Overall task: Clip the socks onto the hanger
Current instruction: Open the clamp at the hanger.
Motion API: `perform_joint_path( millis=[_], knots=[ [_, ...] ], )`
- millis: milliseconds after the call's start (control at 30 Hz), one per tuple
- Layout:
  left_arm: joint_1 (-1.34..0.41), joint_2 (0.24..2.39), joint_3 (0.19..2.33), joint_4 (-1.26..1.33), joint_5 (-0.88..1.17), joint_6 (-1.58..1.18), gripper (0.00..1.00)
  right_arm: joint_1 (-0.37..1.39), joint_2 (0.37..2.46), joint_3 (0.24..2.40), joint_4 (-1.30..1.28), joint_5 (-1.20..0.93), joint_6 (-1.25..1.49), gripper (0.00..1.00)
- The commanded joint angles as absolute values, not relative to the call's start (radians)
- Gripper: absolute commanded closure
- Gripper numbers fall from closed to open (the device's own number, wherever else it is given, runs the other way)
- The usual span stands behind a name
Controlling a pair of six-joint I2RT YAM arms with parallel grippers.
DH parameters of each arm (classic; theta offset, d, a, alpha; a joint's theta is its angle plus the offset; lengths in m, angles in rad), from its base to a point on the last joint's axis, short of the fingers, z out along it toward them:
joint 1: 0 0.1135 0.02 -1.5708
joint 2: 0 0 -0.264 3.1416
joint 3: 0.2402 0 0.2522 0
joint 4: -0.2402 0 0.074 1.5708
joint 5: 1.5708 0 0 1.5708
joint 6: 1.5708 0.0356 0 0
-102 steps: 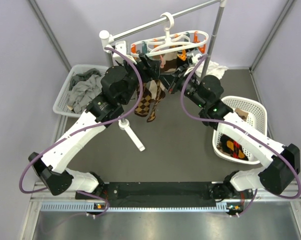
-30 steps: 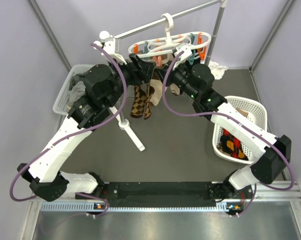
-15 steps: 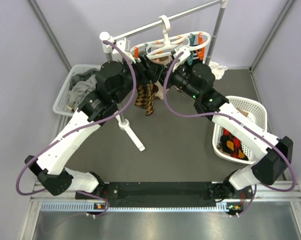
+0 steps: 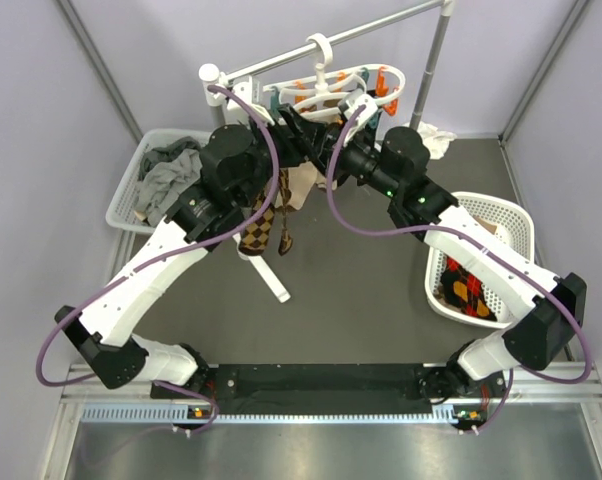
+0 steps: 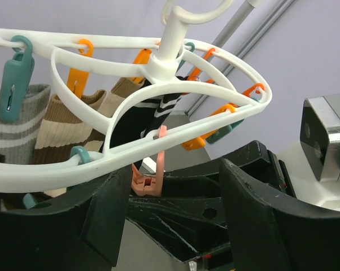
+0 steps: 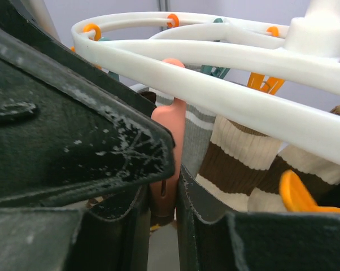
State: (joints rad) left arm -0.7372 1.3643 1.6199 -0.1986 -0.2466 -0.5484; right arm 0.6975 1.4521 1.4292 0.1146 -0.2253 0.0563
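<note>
- Left tool (image 5: 175, 186): its matte black, scuffed fingers (image 5: 96, 220) stand apart just under the hanger's near bar and grip nothing. Its arm rises beside a white lattice basket (image 4: 121, 200) of crumpled grey cloth, well left of the hanger.
- Socks (image 4: 265, 225): soft knit with brown, orange and black diamonds. They hang limp below the hanger's left part and are partly hidden by the left arm. Ribbed cream-and-brown cuffs sit up under the ring.
- Hanger (image 5: 102, 157): a smooth white plastic oval ring with curved inner struts. Its hook sits over the silver rail (image 4: 381, 22), and small orange and teal clips dangle around the rim.
- Salmon clip (image 6: 171, 130): narrow and flat, it hangs from the hanger's near bar in the gap between the left fingers.
- Right tool (image 6: 162, 212): its black fingers are clamped on the salmon clip's lower end. The left tool's bulk blocks the left of the right wrist view.
- Right of the hanger, on the dark desk (image 4: 361, 290), a rounded white lattice basket (image 4: 511, 215) holds more argyle socks.
</note>
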Motion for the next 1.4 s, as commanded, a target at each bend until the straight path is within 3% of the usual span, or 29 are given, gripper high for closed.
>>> perform_joint_path(
  millis=[0,333,933,1133,1367],
  knots=[
    [-0.736,1.365,1.589,-0.141,-0.291,-0.508,0.33,0.718,1.430,1.462,0.130,-0.268,0.063,1.00],
    [-0.736,1.264,1.427,-0.009,-0.317,-0.497,0.37,0.718,1.434,1.453,0.146,-0.232,0.094,1.00],
    [-0.735,1.353,1.457,0.136,-0.356,-0.549,0.43,0.719,1.436,1.437,0.152,-0.267,0.095,1.00],
    [-0.735,1.341,1.431,0.192,-0.379,-0.549,0.48,0.716,1.433,1.427,0.150,-0.270,0.094,1.00],
    [-0.735,1.350,1.436,0.183,-0.367,-0.529,0.65,0.718,1.431,1.420,0.137,-0.267,0.095,1.00]
  ],
)
